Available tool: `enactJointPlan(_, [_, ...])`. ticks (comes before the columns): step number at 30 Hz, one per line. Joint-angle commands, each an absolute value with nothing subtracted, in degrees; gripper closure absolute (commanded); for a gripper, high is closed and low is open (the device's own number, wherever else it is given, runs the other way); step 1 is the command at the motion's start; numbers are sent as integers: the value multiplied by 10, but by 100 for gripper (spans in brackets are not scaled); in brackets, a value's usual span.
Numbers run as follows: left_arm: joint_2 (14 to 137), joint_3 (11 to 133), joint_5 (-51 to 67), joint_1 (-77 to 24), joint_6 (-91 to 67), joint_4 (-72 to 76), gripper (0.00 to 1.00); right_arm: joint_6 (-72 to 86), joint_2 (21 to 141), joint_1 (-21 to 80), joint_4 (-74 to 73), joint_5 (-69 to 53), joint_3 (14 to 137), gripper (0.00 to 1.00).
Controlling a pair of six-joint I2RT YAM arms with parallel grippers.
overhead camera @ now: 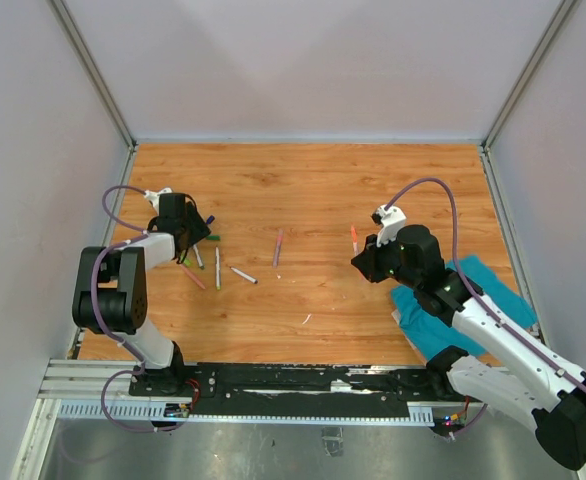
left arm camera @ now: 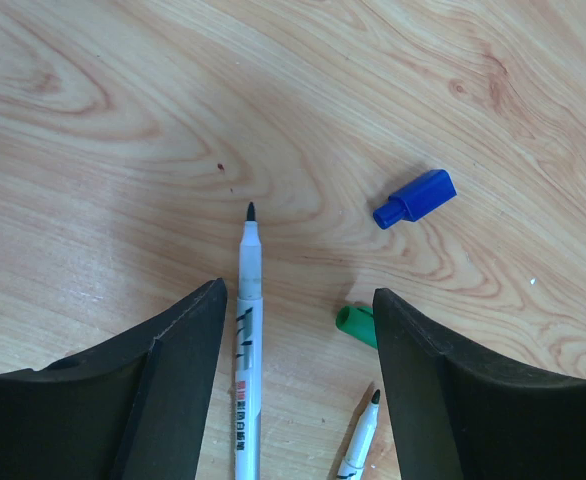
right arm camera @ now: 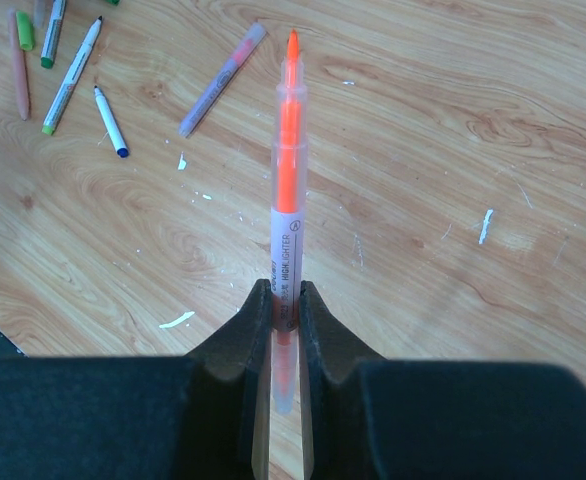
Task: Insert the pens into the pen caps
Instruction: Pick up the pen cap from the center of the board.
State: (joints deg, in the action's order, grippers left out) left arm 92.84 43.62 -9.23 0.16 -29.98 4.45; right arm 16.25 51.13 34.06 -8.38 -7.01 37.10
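Now | left gripper (left arm camera: 298,300) released, astride black-tipped pen (left arm camera: 248,330) | right gripper (right arm camera: 285,300) grasping orange pen (right arm camera: 288,180)

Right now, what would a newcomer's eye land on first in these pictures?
The orange highlighter, uncapped, clamped in the right gripper above the right-middle of the table, near a teal cloth. Then the left gripper, open over a black-tipped pen at the table's left, with a blue cap and a green cap lying close by.
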Motion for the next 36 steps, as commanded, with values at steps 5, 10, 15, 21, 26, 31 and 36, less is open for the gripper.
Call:
enactJointPlan(5, [890, 427, -71, 6, -267, 73, 35, 160, 516, 335, -82, -75, 382, 99])
enactJointPlan(10, [830, 408, -94, 5, -267, 77, 36, 160, 518, 335, -81, -75, 382, 99])
enactJointPlan(15, [808, 404, -174, 6, -286, 33, 39, 162, 519, 335, -83, -78, 383, 99])
enactJointPlan(21, [836, 420, -196, 6, -300, -7, 50, 159, 513, 334, -87, -74, 379, 99])
enactJointPlan(26, [849, 420, -199, 6, -304, -13, 56, 156, 511, 335, -93, -66, 380, 99])
enactJointPlan(31, [869, 429, -206, 6, -303, -22, 60, 162, 515, 335, -92, -68, 380, 99])
enactJointPlan(36, [879, 431, -201, 6, -302, -21, 63, 163, 518, 334, -93, -71, 380, 99])
